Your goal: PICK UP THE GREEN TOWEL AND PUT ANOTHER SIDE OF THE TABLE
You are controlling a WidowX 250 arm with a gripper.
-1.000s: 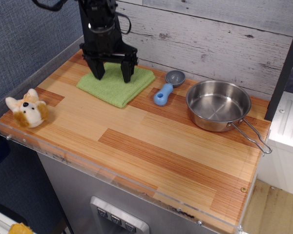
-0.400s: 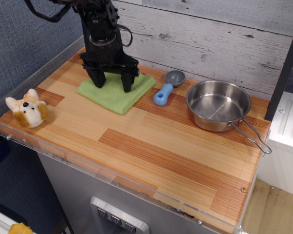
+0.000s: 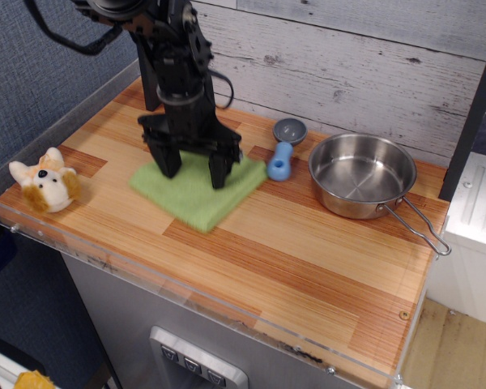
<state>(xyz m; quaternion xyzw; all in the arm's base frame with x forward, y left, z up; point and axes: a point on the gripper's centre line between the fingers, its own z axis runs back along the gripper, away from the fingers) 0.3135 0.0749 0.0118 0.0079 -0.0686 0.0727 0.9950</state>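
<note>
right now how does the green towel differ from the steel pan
The green towel is soft, flat, lime-green cloth; the steel pan is rigid, shiny and bowl-shaped with a wire handle. The towel lies left of centre with the end effector pressing down on it, fingers spread; the pan stands untouched at the right. Both rest on the table, near its back half.

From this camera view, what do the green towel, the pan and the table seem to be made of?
The green towel looks like soft terry cloth, matte and fuzzy, with a folded edge. The pan looks like bare steel: shiny, grey, reflecting light, with a thin wire handle. The table seems to be wood planks or a wood-look laminate, striped orange and tan with a smooth finish, and it has a clear plastic rim.
</note>
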